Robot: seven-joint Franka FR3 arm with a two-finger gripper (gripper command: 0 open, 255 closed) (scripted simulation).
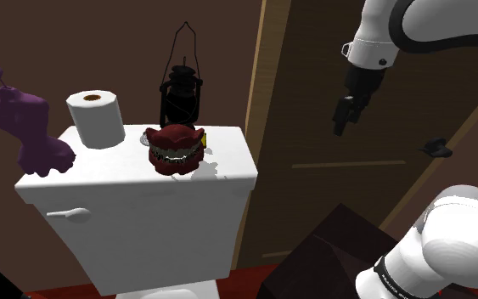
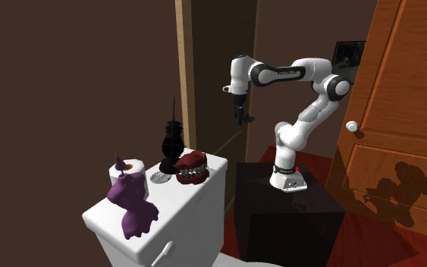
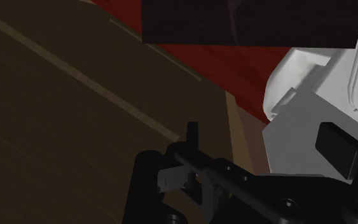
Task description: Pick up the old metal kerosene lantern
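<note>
Lantern [image 1: 182,89] sits atop toilet tank [image 1: 135,204], well apart from pincer [image 1: 341,129].

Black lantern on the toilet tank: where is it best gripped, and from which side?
Probably grip the lantern around its upright body, coming from the shoulder view's right, where the gripper hangs. The red teeth model blocks the front, the paper roll the left; the raised wire handle is thin.

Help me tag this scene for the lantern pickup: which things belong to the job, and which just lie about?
Job: black lantern on the white toilet tank; gripper, apart from it.
Lying about: white paper roll; dark red set of teeth; purple figurine.
</note>
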